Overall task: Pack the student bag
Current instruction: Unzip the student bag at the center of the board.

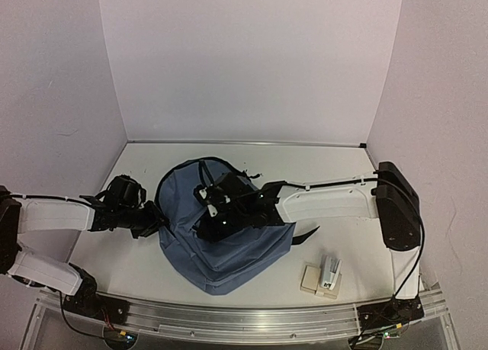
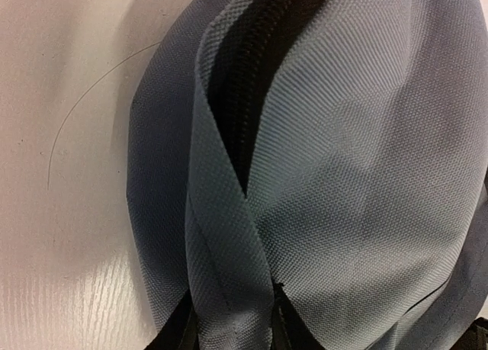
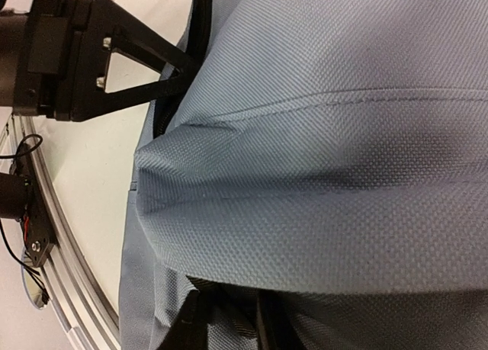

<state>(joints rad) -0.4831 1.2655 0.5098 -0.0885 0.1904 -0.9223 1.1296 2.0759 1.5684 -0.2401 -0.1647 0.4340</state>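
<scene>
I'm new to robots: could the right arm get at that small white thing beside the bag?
Probably yes: the small white thing lies uncovered on its side of the table, though the right hand is at the student bag.

The student bag (image 1: 229, 258) lies centre, with small boxes (image 1: 324, 277) to its right (slightly nearer).

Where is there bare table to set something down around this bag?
Free: the far strip of table between the student bag and the back wall; the near-left patch between bag, left arm and front rail. Crowded: the middle, where the right arm lies over the bag, and near right, by the small beige and white items.
</scene>
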